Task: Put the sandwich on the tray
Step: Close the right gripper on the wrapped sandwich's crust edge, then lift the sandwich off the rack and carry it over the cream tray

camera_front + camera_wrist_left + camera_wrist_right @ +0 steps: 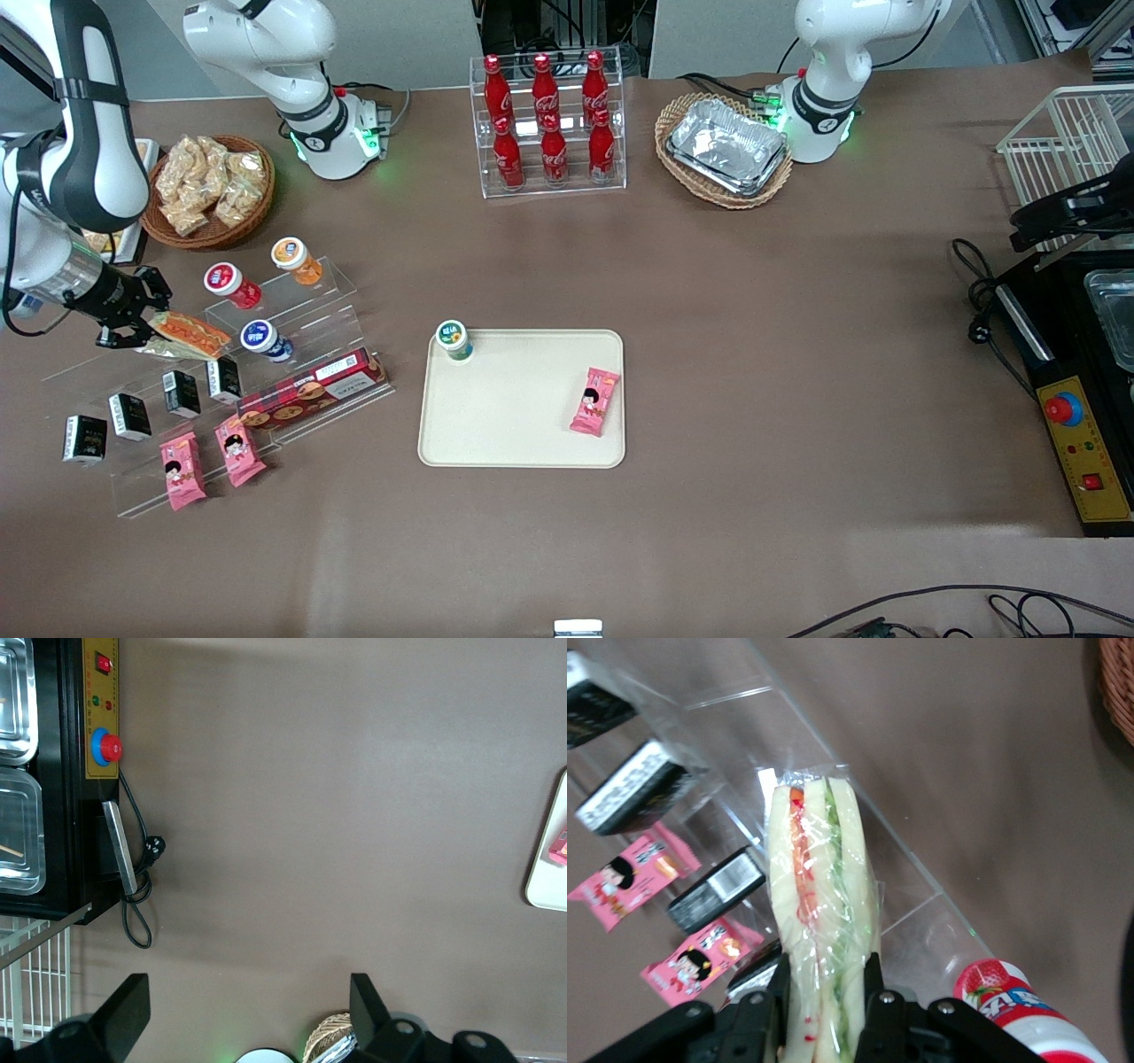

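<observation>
Gripper: the black two-finger gripper (142,323) sits at the far left of the frame, mid-height, clenched on the clear-wrapped triangular sandwich with pale bread and orange-red filling (188,333). Wrist cam shows the fingers (766,1005) squeezing the wedge (819,930) on both flat faces, so it looks like a pinch across the thin direction to keep it from slipping.

Sandwich spot: hanging just over the clear acrylic step shelf (292,310), so I'd guess the carry has barely started.

Shelf stuff: small bottles with red, orange and blue caps, black cartons, pink cartoon-girl snack packets (182,470) and a long red biscuit box. Can't read any of the labels.

Tray: the big cream-beige rectangular tray (514,443) is centre frame, well apart from the sandwich. It already holds a green-capped bottle (454,340) and one pink packet (594,401), with bare space between them for the drop.

Back row: red Coca-Cola bottles (545,120), top centre; the script logo is readable.
</observation>
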